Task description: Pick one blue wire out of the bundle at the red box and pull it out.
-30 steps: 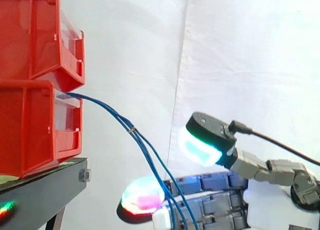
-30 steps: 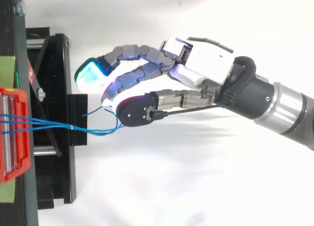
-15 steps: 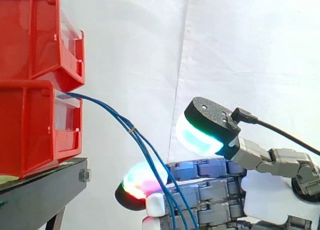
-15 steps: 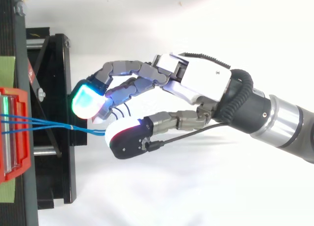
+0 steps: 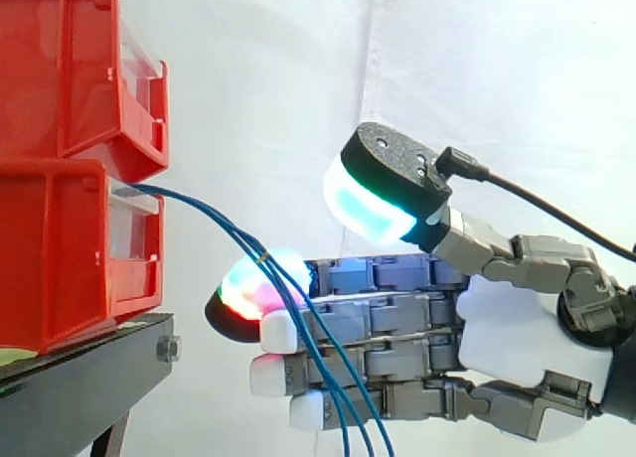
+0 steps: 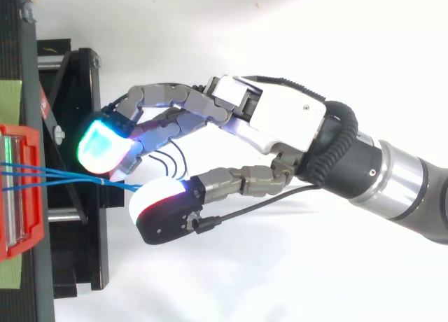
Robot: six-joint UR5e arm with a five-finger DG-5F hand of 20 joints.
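Observation:
Several thin blue wires (image 5: 219,224) leave the lower red bin (image 5: 60,258) and droop down to the right, tied together at a small band (image 5: 263,258). From above, the wires (image 6: 63,176) run right from the red bin (image 6: 21,196). My hand (image 5: 517,328) reaches in from the right with straight fingers (image 5: 378,313) lying level behind the wires. The thumb (image 5: 373,199) stands well above them, apart. In the top view the wires end between the glowing fingertips (image 6: 105,147) and the thumb (image 6: 164,210) of the hand (image 6: 280,119). Nothing is pinched.
A second red bin (image 5: 70,70) is stacked on the lower one. Both rest on a black stand (image 5: 89,378), whose frame (image 6: 77,161) lies under the fingertips. A white curtain (image 5: 477,79) hangs behind.
The hand has risen and moved left towards the bins. Its fingers now cross behind the wires near the tie band, and the thumb has lifted higher.

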